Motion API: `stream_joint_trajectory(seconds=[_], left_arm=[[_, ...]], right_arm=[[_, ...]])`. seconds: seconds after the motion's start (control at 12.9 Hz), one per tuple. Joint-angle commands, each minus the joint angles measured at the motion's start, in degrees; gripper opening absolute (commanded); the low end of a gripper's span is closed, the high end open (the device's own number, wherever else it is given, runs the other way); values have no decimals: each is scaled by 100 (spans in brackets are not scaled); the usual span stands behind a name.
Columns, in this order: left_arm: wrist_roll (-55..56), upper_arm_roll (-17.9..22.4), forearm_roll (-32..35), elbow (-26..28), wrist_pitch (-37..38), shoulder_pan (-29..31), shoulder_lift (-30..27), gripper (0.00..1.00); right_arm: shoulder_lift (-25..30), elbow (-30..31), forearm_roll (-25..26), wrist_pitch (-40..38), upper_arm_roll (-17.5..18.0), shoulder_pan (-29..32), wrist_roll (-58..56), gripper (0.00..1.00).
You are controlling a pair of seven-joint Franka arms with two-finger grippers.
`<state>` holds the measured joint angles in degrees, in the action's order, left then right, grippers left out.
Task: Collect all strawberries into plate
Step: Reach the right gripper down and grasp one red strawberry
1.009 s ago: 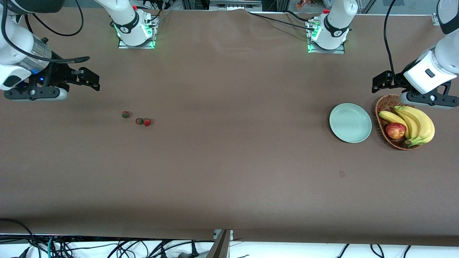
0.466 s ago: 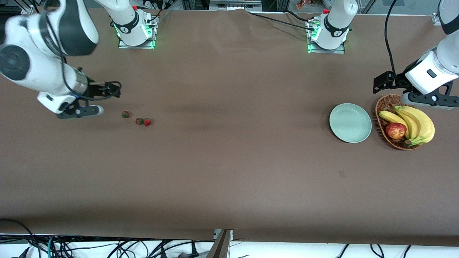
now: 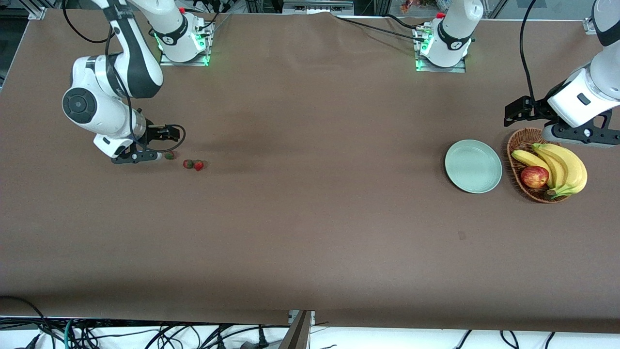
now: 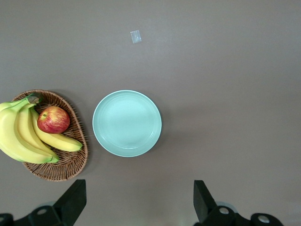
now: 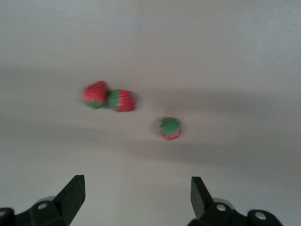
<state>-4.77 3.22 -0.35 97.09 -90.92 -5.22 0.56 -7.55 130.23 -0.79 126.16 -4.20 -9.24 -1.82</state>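
Right gripper [image 3: 157, 144]: we see its fingers spread wide and holding nothing, well above the table [image 3: 310, 232] at the right arm's end.
Strawberries: three lie on the table. The single strawberry [image 3: 169, 154] sits below the right gripper's fingertips, not between them; the touching pair [image 3: 193, 165] lies a little nearer the front camera.
Plate [image 3: 473, 166]: bare, beside the wicker basket [image 3: 520, 145] of bananas [image 3: 562, 167] and apple [image 3: 534, 177], at the left arm's end.
Left gripper [image 3: 520, 110]: fingers spread, holding nothing, waiting over the basket's rim.
Hard to see: in both wrist views only the fingers' tips show.
Change: the right gripper has swung in toward the strawberries; they have not moved.
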Motion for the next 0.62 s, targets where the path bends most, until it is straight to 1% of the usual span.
stream_joint_trajectory(seconds=[0.0, 0.16, 0.31, 0.54], left_arm=[[38, 3, -106, -164, 48, 13, 75, 100], [38, 4, -106, -164, 48, 13, 75, 100], [29, 12, -114, -164, 48, 21, 75, 100], [38, 3, -114, -164, 48, 21, 75, 100]], right_arm=[[-535, 108, 17, 749, -212, 37, -363, 99], [-843, 108, 0, 1085, -239, 45, -363, 99], [-958, 108, -35, 1217, -239, 45, -363, 97], [-1108, 108, -53, 1358, -239, 45, -363, 88]])
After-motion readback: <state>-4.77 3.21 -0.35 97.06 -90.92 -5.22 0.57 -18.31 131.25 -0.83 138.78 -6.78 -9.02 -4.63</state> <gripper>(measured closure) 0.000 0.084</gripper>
